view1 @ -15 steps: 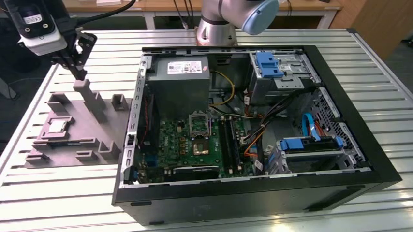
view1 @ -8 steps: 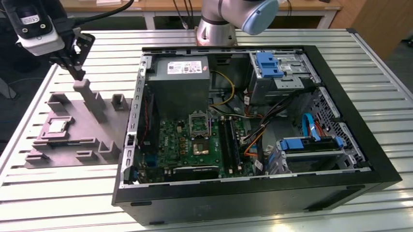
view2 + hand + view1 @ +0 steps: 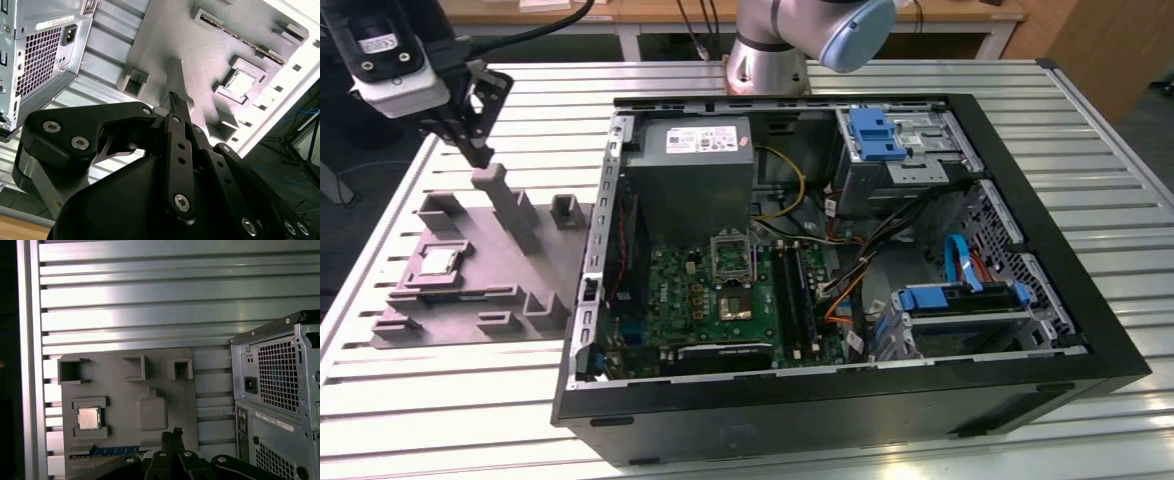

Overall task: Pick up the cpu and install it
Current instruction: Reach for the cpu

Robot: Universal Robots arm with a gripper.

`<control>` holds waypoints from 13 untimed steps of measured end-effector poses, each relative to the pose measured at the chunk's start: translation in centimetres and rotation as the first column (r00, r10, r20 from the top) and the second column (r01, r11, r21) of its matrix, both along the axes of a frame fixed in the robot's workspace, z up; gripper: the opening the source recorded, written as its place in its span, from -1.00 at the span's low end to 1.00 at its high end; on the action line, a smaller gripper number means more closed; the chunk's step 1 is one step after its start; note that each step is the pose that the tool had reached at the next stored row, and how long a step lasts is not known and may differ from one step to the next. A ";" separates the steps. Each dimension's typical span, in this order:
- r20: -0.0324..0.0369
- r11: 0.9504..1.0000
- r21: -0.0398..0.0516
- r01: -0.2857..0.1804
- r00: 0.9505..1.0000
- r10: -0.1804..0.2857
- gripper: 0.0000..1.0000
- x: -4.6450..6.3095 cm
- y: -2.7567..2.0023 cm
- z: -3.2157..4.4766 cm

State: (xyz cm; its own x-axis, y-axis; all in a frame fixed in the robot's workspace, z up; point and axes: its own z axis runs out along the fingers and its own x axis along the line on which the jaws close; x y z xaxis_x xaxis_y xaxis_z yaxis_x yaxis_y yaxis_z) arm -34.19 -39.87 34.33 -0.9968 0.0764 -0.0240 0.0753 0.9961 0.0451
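Observation:
The cpu (image 3: 438, 262) is a small pale metal square lying flat in a recess of the grey fixture plate (image 3: 454, 318), at the exterior view's left. Both wrist views show the cpu (image 3: 88, 418) (image 3: 241, 82) in its seat. My gripper (image 3: 480, 155) hangs above the plate's far end, over a tall grey post (image 3: 503, 198), well above and behind the cpu. Its black fingers are shut with nothing between them, as seen on the gripper (image 3: 175, 98) (image 3: 176, 431) in both wrist views. The metal-framed socket (image 3: 731, 253) sits on the motherboard inside the open computer case (image 3: 854, 405).
The case holds a grey power supply (image 3: 694, 170), cables and blue drive brackets (image 3: 961, 297). The fixture plate carries several raised blocks and a dark strip along one edge (image 3: 115, 450). The arm's base (image 3: 767, 55) stands behind the case on the slatted aluminium table (image 3: 440, 400).

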 end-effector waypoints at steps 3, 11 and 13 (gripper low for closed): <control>0.000 1.000 0.000 0.000 1.000 0.000 -0.79 -0.1 0.00 -0.02; 0.000 1.000 0.000 0.000 1.000 0.000 -0.79 -0.6 0.00 -0.09; 0.000 1.000 0.000 0.000 1.000 0.000 -0.79 -0.7 0.00 -0.11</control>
